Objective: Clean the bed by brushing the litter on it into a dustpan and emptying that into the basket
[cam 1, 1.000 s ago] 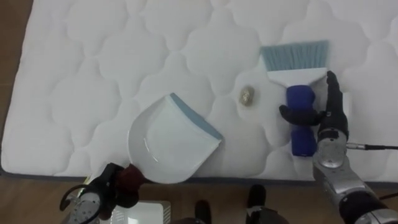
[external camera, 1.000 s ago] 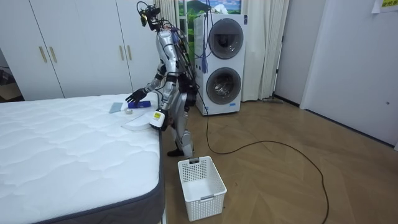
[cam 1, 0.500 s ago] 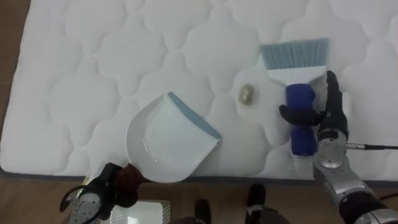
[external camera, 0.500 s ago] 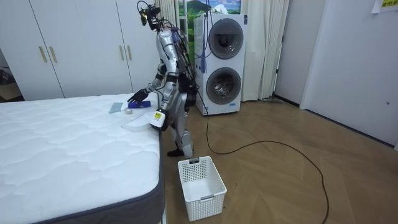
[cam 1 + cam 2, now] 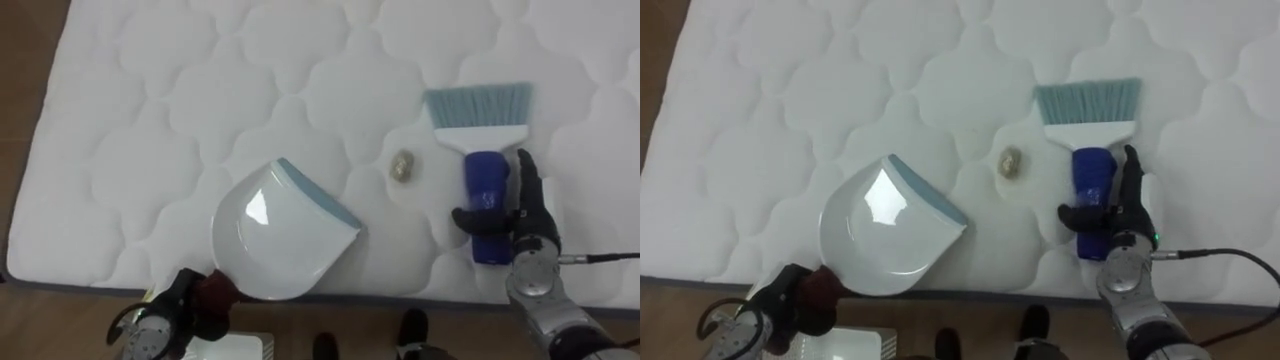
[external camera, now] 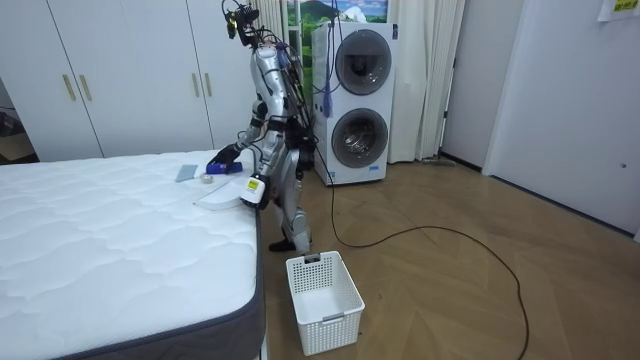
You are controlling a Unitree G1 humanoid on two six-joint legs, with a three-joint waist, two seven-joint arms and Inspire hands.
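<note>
Left eye view: a small crumpled scrap lies on the white quilted mattress well in from its close edge. At the scrap's 3 o'clock lies the brush, bristles toward 12. The right hand is at its blue handle, thumb reaching across it, fingers straight alongside, not clasped. At the scrap's 8 o'clock sits the white dustpan, its blue lip facing the scrap. The left hand is curled round its dark handle. In the room view the robot leans over the bedside, with a white basket on the floor nearby.
</note>
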